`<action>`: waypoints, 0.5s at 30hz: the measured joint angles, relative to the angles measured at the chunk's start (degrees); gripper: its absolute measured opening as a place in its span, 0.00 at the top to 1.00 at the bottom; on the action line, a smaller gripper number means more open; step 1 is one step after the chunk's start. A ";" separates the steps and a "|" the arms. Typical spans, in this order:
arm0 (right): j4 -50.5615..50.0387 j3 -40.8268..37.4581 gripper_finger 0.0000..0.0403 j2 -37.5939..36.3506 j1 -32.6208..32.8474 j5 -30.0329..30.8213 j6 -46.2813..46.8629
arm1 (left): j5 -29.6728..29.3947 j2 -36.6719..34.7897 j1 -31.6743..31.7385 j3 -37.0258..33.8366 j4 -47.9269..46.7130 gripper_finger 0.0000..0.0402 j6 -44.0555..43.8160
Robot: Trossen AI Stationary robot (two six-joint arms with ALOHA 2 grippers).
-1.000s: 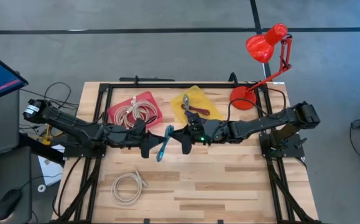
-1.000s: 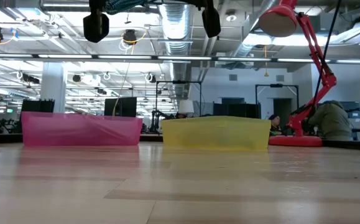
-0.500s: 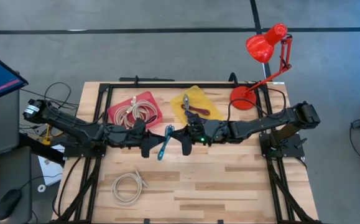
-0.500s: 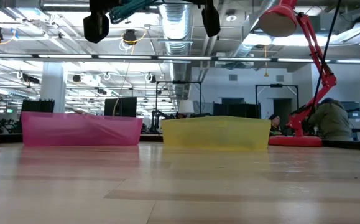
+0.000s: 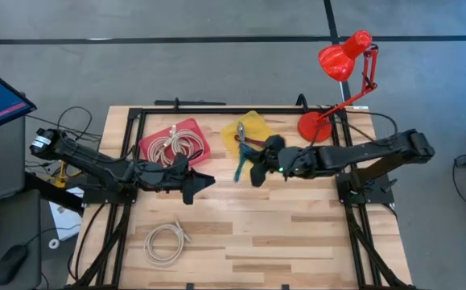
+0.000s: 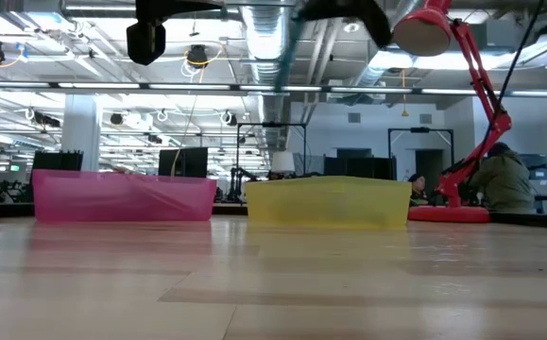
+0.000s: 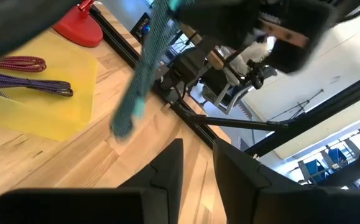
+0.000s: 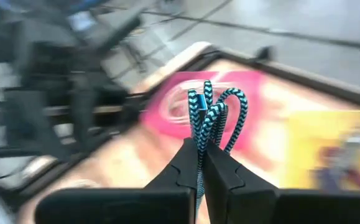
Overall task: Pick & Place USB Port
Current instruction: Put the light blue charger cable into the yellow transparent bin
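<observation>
— Cable [image 5: 240,163], the teal braided one, where do we have it now?

— In our right pincer [image 8: 202,154], clamped on the folded bundle so the loops cannot spread. It hangs in the air at the edge of the yellow tray [image 5: 261,127], well above the surface [image 5: 297,234].

— Why so high?

— We judge it must clear the tray wall; other cables [image 5: 253,143] already lie inside.

— And the left pincer [image 7: 197,163]?

— Its fingers stand slightly apart, holding nothing, near the pink tray [image 5: 186,131].

Two trays [image 5: 186,130] [image 5: 257,122], five cables [image 5: 241,163] [image 5: 167,240] [image 5: 173,147] [image 5: 253,142]
</observation>
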 joint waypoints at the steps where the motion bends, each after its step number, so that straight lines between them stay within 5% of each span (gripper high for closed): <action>1: -1.99 0.00 1.00 -0.83 -0.22 1.70 0.00 | 0.00 0.00 0.00 0.00 0.00 0.78 0.00; 5: -8.03 0.02 1.00 -2.74 -1.94 5.83 0.04 | 0.00 -0.02 0.00 0.00 -0.02 0.78 0.00; 15: -16.15 0.02 1.00 2.93 -10.24 4.90 1.62 | 0.00 -0.02 0.00 0.00 -0.02 0.79 0.00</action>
